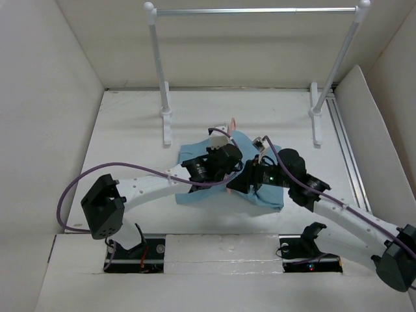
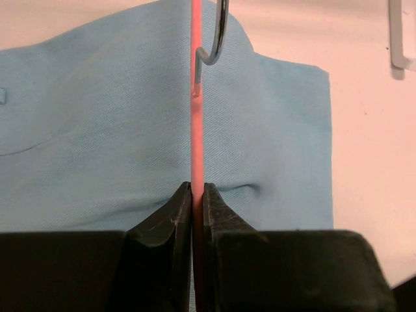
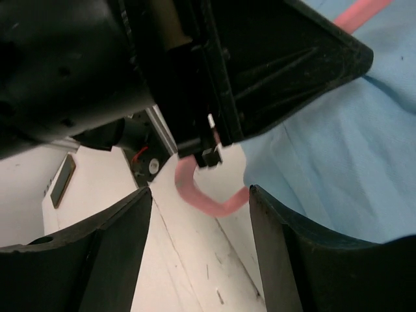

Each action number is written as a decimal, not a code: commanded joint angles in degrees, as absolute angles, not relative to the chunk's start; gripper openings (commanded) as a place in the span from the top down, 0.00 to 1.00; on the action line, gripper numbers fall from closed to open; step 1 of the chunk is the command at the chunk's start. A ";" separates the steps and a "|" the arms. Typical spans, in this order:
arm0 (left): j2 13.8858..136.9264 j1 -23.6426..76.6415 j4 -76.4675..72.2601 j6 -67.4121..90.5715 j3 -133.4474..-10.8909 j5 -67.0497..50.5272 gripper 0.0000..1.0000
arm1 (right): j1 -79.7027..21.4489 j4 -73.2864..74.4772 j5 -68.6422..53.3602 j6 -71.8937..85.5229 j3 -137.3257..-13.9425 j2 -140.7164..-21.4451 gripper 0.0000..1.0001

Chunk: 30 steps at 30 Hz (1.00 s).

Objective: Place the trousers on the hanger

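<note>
My left pincer [image 2: 198, 195] clamps the thin pink hanger [image 2: 197, 130] over the limp trousers [image 2: 97, 130] spread on the table [image 1: 130, 130] at mid-frame, my right pincer [image 3: 200, 198] gapes wide near its rounded corner, and I judge the floppy cloth best pinched at an edge.

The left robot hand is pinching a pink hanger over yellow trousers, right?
No, the trousers are light blue, not yellow, as the left wrist view shows. The left gripper does pinch the pink hanger over them.
</note>
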<state>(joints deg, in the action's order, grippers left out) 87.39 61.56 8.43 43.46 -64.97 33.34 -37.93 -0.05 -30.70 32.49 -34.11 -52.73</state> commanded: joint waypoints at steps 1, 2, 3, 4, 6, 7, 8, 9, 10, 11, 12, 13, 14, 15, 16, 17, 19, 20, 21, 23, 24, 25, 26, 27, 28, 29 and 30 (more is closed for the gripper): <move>80.08 61.96 1.50 42.89 -67.50 35.86 1.00 | -40.95 -9.57 -25.50 34.89 -38.32 -55.01 0.33; 79.55 61.96 0.97 42.80 -66.98 35.86 1.00 | -40.96 -11.23 -24.88 35.24 -38.15 -55.80 0.33; 79.02 61.96 0.62 42.72 -66.71 35.86 1.00 | -41.74 -11.95 -24.53 35.94 -38.06 -57.38 0.32; 77.97 61.96 0.44 42.63 -66.62 35.86 1.00 | -41.75 -12.30 -23.39 36.30 -37.88 -58.00 0.32; 76.91 61.96 0.61 42.63 -66.45 35.86 1.00 | -43.67 -15.36 -22.15 37.78 -36.83 -59.23 0.33; 75.86 61.96 0.79 42.63 -66.45 35.69 1.00 | -43.68 -17.03 -21.37 38.31 -36.30 -59.50 0.33; 75.33 61.96 0.97 42.63 -66.45 35.60 1.00 | -44.20 -20.71 -21.53 38.76 -36.04 -59.85 0.33; 74.80 61.96 1.05 42.63 -66.53 35.16 1.00 | -44.21 -22.66 -21.79 39.28 -35.69 -60.38 0.33; 73.75 61.96 1.32 42.63 -66.79 34.90 1.00 | -44.21 -24.42 -22.93 39.64 -35.68 -61.86 0.33; 73.39 62.57 1.84 42.63 -67.41 34.98 1.00 | -44.82 -27.22 -23.11 39.99 -35.86 -62.48 0.33; 73.04 63.36 1.85 41.84 -67.50 35.94 1.00 | -45.78 -28.64 -23.12 40.34 -36.38 -62.84 0.33; 72.52 63.37 1.93 41.40 -67.76 36.73 1.00 | -45.79 -29.44 -23.03 40.43 -37.00 -63.62 0.33; 72.42 64.07 2.28 41.22 -67.94 37.43 1.00 | -46.66 -29.88 -23.03 40.17 -37.70 -63.89 0.33; 72.33 64.07 2.37 41.13 -67.94 37.79 1.00 | -47.71 -29.71 -23.03 39.38 -38.66 -63.90 0.33; 71.99 64.07 2.29 41.05 -67.94 37.88 1.00 | -48.25 -28.31 -21.98 38.94 -40.41 -63.81 0.33; 71.90 64.07 1.76 41.04 -67.85 37.88 1.00 | -48.77 -27.17 -21.02 38.67 -41.30 -63.72 0.33; 71.54 64.07 1.23 40.52 -68.03 37.62 1.00 | -49.39 -25.67 -18.82 38.41 -42.18 -63.28 0.37; 71.63 64.07 0.71 40.26 -68.38 37.44 1.00 | -49.39 -26.01 -18.55 38.50 -42.10 -63.11 0.41; 71.63 64.07 0.70 40.08 -68.81 37.35 1.00 | -49.39 -26.62 -18.46 39.71 -41.75 -63.11 0.57; 71.37 64.07 0.53 38.94 -69.87 37.70 1.00 | -50.09 -28.99 -17.50 41.39 -40.52 -62.15 0.72; 71.37 64.07 0.44 38.41 -70.31 37.88 1.00 | -50.10 -29.53 -17.49 41.66 -40.34 -61.70 0.78; 70.93 64.07 0.44 37.89 -70.66 37.71 1.00 | -50.62 -29.62 -16.71 41.66 -40.43 -61.26 0.84; 70.75 64.07 -0.95 37.18 -71.53 37.79 1.00 | -51.41 -29.18 -16.26 41.66 -40.52 -60.74 0.88; 70.75 64.07 -1.14 36.05 -72.06 37.44 1.00 | -51.42 -28.92 -15.74 41.57 -40.95 -59.78 0.99; 70.75 64.07 -1.32 35.34 -72.59 37.09 1.00 | -51.42 -28.48 -15.30 41.57 -41.31 -59.42 1.00; 70.84 64.07 -1.41 34.72 -73.90 36.83 1.00 | -51.94 -28.30 -15.12 41.49 -41.66 -59.07 1.00; 71.01 64.07 -1.23 34.11 -74.35 36.57 1.00 | -51.94 -28.21 -15.12 41.40 -42.44 -58.71 1.00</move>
<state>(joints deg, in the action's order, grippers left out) 75.02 63.18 8.38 36.60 -67.99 37.93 -51.31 -22.52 -17.54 42.98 -38.74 -61.04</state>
